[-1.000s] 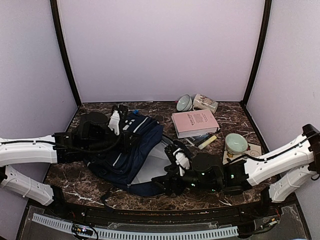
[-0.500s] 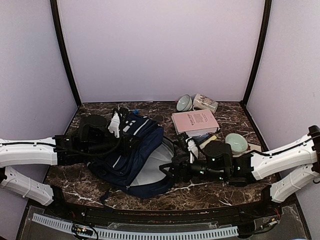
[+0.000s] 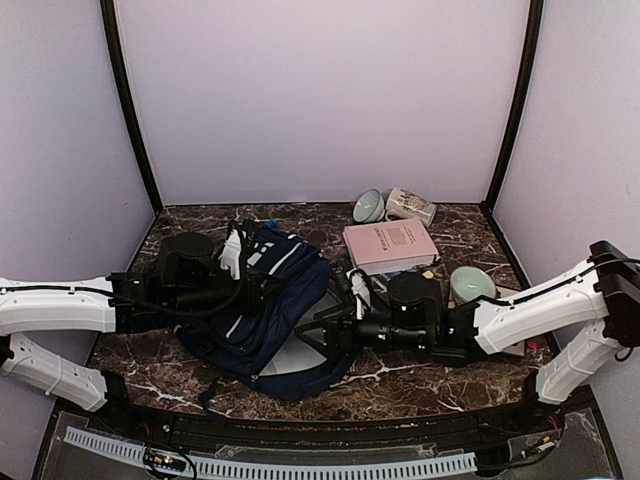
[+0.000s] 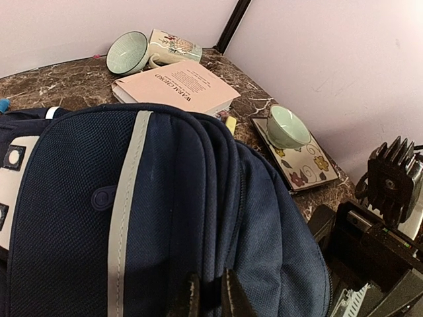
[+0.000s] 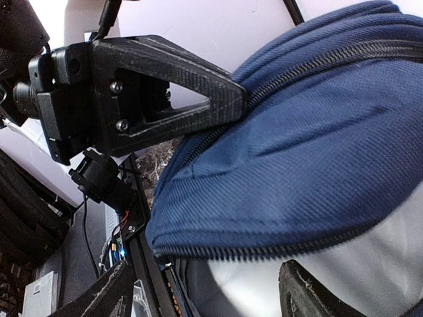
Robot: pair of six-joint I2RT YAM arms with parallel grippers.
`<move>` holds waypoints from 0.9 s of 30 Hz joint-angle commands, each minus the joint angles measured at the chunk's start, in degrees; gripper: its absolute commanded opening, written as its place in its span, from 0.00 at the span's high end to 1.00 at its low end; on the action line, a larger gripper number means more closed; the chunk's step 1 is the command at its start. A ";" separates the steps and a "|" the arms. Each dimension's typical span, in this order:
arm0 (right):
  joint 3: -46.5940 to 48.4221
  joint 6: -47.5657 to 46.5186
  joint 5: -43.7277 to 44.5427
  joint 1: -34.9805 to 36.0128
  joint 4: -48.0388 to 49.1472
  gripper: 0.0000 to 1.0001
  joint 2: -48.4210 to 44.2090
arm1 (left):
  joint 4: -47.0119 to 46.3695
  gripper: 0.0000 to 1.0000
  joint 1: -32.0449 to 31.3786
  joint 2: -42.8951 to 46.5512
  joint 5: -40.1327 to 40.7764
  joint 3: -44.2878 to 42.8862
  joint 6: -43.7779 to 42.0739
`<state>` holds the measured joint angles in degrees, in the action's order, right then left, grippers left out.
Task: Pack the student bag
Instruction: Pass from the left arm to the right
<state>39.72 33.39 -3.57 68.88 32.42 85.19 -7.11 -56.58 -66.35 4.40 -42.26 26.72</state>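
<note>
The student bag [image 3: 285,275] is a large navy-blue backpack with grey-white stripes, lying left of the table's middle. My left gripper [image 3: 260,288] reaches in from the left. In the left wrist view it [image 4: 211,297] is shut on a fold of the bag [image 4: 165,198] beside a zip. My right gripper [image 3: 322,335] is at the bag's near right edge. In the right wrist view it [image 5: 205,294] stands open around the zip edge of the bag [image 5: 317,132], with pale grey lining [image 5: 251,284] between its fingers.
A pink book [image 3: 390,245] lies right of the bag. Behind it, a teal bowl [image 3: 368,205] and a patterned mug [image 3: 410,205] lie on their sides. A teal cup [image 3: 470,283] stands on a floral tile [image 4: 301,155] at the right, close to the right arm.
My right gripper has swung from the near side of the bag up and left to its open zip edge. The bag's flap now covers more of the lining. The left arm has held still.
</note>
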 commanded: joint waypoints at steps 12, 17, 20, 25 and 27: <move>9.46 -2.34 -2.42 -0.85 5.27 0.73 12.39 | -8.06 1.00 -0.29 3.20 -1.68 2.11 -1.23; 9.39 -2.29 -1.36 -1.38 6.66 1.00 12.69 | -7.52 1.00 -0.29 5.71 -0.29 4.28 -0.73; 9.70 -2.29 -0.59 -1.63 6.67 1.00 12.84 | -6.53 1.00 -0.29 6.81 0.39 5.01 -0.63; 9.58 -3.24 1.64 -1.80 5.68 1.00 11.72 | -1.11 0.93 -0.29 8.86 2.57 5.01 -0.05; 9.78 -3.77 2.78 -1.93 5.03 1.00 11.21 | 0.46 0.81 -0.24 10.36 3.46 5.52 -0.08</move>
<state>48.10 31.03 -5.82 68.47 36.18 97.60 -8.40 -56.58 -60.71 5.58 -37.50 26.22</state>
